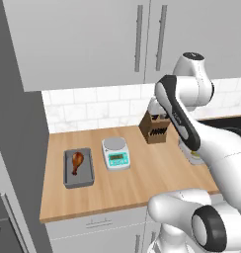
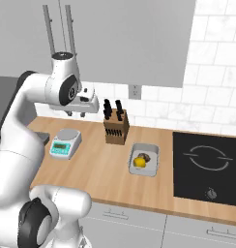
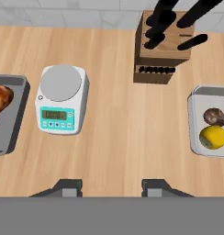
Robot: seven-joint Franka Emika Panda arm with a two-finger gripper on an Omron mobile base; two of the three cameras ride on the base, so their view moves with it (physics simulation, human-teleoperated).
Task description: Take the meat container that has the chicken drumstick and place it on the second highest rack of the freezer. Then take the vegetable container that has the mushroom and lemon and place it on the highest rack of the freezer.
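Both trays sit untouched on the desk [image 1: 137, 183], the meat tray [image 1: 78, 169] with its drumstick [image 1: 77, 161] left of the scale [image 1: 116, 153], the lemon [image 2: 140, 162] and mushroom [image 2: 145, 157] tray [image 2: 144, 159] right of the knife block [image 2: 115, 127], while my hand [image 3: 112, 186] hovers above, spread and empty, so everything remains to do.
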